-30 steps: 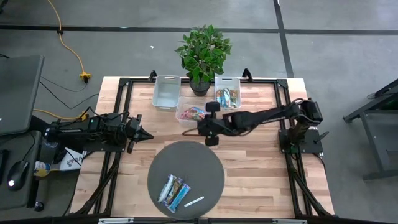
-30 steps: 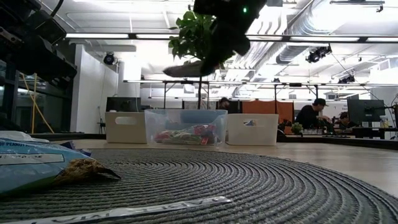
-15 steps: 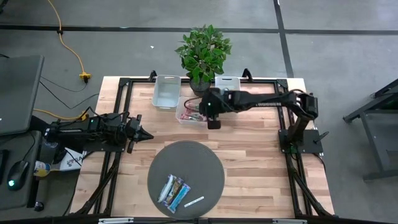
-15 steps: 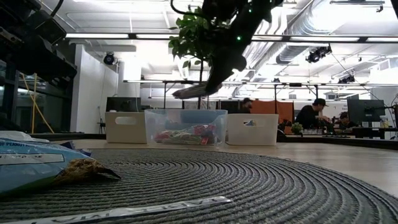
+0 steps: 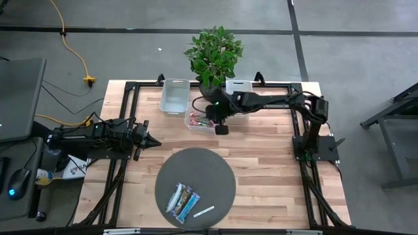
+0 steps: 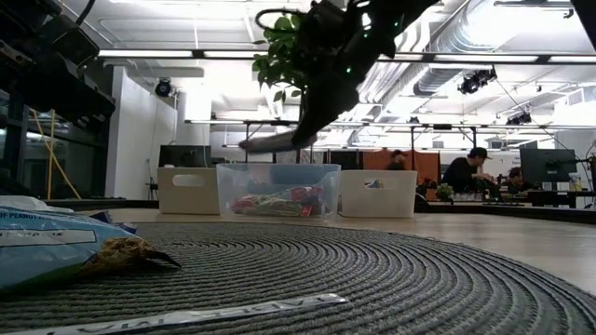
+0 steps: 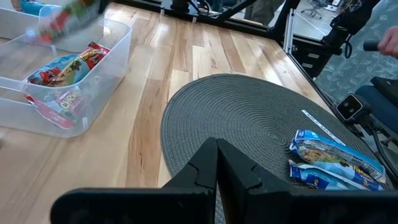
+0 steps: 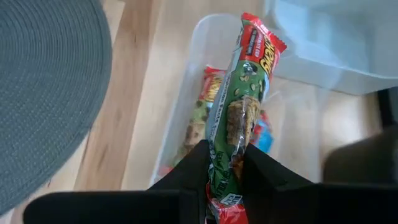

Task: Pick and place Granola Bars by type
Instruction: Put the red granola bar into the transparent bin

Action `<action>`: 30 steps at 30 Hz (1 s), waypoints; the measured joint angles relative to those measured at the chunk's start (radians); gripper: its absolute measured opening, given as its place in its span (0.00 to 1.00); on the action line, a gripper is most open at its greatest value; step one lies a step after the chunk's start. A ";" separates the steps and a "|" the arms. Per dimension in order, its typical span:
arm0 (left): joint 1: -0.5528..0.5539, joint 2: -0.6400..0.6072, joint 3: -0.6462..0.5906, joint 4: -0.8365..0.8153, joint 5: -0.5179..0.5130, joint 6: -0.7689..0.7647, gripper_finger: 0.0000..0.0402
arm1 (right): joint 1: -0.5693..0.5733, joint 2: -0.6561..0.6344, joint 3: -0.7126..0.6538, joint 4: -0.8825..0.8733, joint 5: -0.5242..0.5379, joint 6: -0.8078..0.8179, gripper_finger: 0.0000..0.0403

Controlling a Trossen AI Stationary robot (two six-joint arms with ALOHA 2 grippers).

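Observation:
My right gripper is shut on a red-and-green granola bar and hovers over the clear middle bin, which has several red bars lying in it. The low view shows that bar above the bin's rim. Three bars, two blue and one dark, lie flat on the round grey mat, beside a thin white strip. My left gripper is shut and waits over the table's left side, touching nothing. The right white bin holds more bars. My right gripper pinches the red-and-green bar near one end between its two fingers. The rest of the bar juts forward past the fingertips. It is lifted clear over the clear bin, lying nearly level in the low view.
An empty-looking white bin stands left of the clear one, and a potted plant stands behind the bins at the far edge. Bare wood lies between the mat and the bins. People sit in the room beyond.
My right gripper, still shut on the bar, has moved from over the middle of the table toward the far edge and slightly left. It now stands above the clear bin, with the bar lower than before.

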 joint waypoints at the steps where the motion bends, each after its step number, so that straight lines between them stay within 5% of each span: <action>1: 0.000 0.000 0.000 0.000 0.000 0.000 0.00 | 0.003 0.014 0.000 0.009 0.000 0.003 0.14; 30: 0.000 0.000 0.000 0.000 -0.001 0.000 0.00 | -0.008 0.140 -0.001 0.118 0.066 0.118 0.17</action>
